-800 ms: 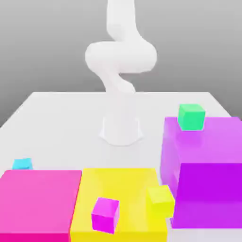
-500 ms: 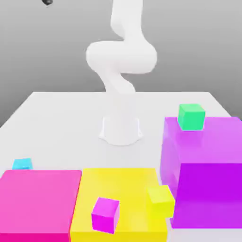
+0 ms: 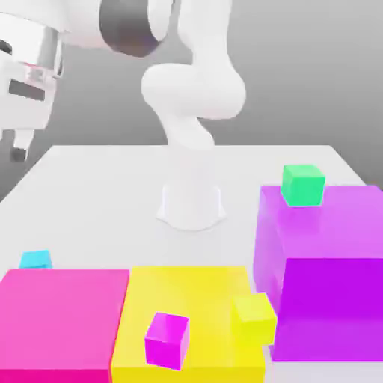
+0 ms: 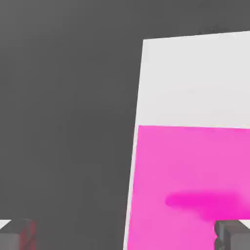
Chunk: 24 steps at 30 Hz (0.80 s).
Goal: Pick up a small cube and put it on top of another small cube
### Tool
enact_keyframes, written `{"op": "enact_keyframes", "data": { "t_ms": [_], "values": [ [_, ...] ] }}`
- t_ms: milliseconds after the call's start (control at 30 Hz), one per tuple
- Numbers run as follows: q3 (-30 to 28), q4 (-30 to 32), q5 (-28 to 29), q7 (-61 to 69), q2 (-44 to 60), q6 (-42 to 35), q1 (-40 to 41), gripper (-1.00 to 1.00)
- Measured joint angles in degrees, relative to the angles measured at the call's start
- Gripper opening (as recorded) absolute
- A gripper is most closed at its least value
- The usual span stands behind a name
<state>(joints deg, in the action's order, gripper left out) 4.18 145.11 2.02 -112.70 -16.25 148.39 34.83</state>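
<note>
A white robot arm [image 3: 193,90] bends out to 10 o'clock in the exterior view, its empty gripper [image 4: 125,235] spread wide above the tabletop's edge. The small bright cyan cube [image 3: 35,259] sits at 8 o'clock on the white tabletop [image 3: 97,194], partly hidden behind the large pink block [image 3: 63,322].

That block poses the likeliest hazard: a descent too near its wall could catch a fingertip on it, halting the hand or shoving the block into the cube. A grasp off to one side could tip the cube or nudge it toward the tabletop's edge.

Stacking carries its own risk. The small green cube [image 3: 303,185] at 3 o'clock rests high on the large purple block [image 3: 325,299], and a low approach could knock it off. At 6 o'clock, the small magenta cube [image 3: 166,340] appears turned at an angle; a load released off-centre there could slide away.
</note>
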Motion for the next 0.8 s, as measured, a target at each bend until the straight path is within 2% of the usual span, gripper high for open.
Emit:
{"op": "enact_keyframes", "data": {
  "t_ms": [367,600,800],
  "values": [
    [-3.27,5.49,1.14,-27.77,12.19,6.83,10.0,0.0],
    [-5.89,9.0,-1.33,-43.15,19.87,11.23,15.01,0.0],
    [-5.63,8.4,-4.02,-45.92,30.43,19.35,16.2,0.0]
  ]
}}
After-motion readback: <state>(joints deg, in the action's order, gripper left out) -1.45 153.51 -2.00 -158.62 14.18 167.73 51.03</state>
